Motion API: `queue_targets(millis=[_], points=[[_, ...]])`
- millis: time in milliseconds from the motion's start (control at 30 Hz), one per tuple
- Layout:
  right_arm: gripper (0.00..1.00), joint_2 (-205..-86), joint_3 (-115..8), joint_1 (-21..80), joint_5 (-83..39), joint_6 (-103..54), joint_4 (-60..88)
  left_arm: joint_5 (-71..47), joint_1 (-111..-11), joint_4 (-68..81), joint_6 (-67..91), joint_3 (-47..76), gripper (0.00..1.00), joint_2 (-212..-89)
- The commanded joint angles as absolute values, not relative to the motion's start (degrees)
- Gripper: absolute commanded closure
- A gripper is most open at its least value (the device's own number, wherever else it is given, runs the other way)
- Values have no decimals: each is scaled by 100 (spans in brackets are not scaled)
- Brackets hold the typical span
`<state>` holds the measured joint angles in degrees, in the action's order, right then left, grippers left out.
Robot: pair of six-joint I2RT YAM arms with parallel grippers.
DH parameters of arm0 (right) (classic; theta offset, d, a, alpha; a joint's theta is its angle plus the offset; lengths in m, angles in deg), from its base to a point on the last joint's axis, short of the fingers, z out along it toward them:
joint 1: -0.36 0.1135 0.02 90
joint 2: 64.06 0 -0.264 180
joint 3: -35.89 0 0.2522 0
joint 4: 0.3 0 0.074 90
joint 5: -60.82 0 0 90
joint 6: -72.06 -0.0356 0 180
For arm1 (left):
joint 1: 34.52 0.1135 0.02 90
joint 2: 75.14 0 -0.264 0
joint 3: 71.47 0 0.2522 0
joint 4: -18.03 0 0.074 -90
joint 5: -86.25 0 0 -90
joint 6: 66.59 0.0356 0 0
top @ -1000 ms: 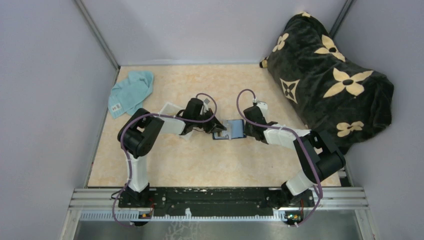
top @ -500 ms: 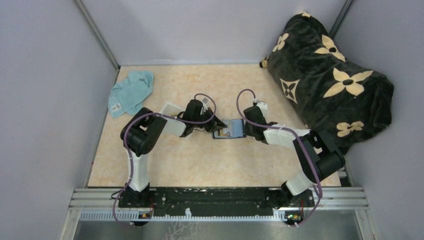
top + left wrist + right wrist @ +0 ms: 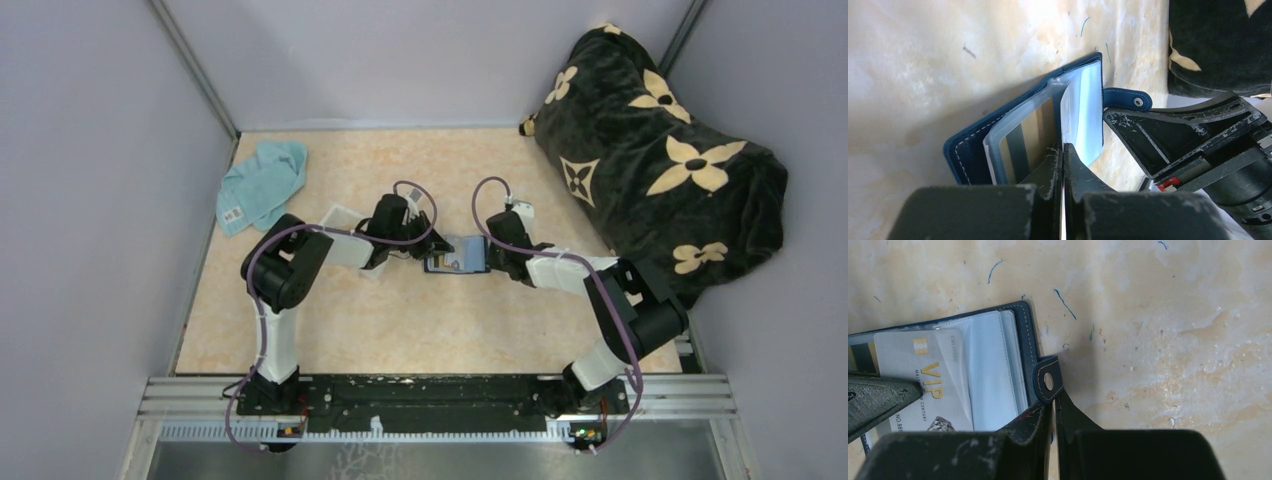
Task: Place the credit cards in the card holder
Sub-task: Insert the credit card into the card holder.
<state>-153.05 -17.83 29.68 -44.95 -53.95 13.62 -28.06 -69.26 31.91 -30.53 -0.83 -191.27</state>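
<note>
The open navy-blue stitched card holder (image 3: 458, 258) is boxed in — left gripper (image 3: 428, 256) pinching a pale grey plastic card (image 3: 908, 360) at its left, right gripper (image 3: 488, 260) clamped on its snap strap (image 3: 1048, 382) at right — with bare marbled beige tabletop (image 3: 400, 320) on the near side and a bulky black flowered blanket (image 3: 650, 160) walling the far right

Left hand (image 3: 424, 254) shifted slightly; credit card (image 3: 915, 367) deeper in card holder (image 3: 466, 256).

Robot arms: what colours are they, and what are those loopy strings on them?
The left arm and the right arm match: white tube-shaped links, chunky black joints and black bases. A thin purple cable runs along each one and curls into a loop near the wrist. The fingers are flat black wedges, scuffed with pale scratches.
</note>
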Motion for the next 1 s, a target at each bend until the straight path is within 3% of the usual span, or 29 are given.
queue_targets(millis=[0,433,967], points=[[93,-15667,-1759,2936,-4245,-5357,1724,-2627,-6893,2683,-2227,176,100,-19198],[93,-15757,-1740,2936,-4217,-5350,1688,-3025,-6777,2194,-1500,546,100,-19261],[93,-16026,-1838,2936,-4160,-5321,1681,-4065,-6473,2325,-1703,617,100,-19433]])
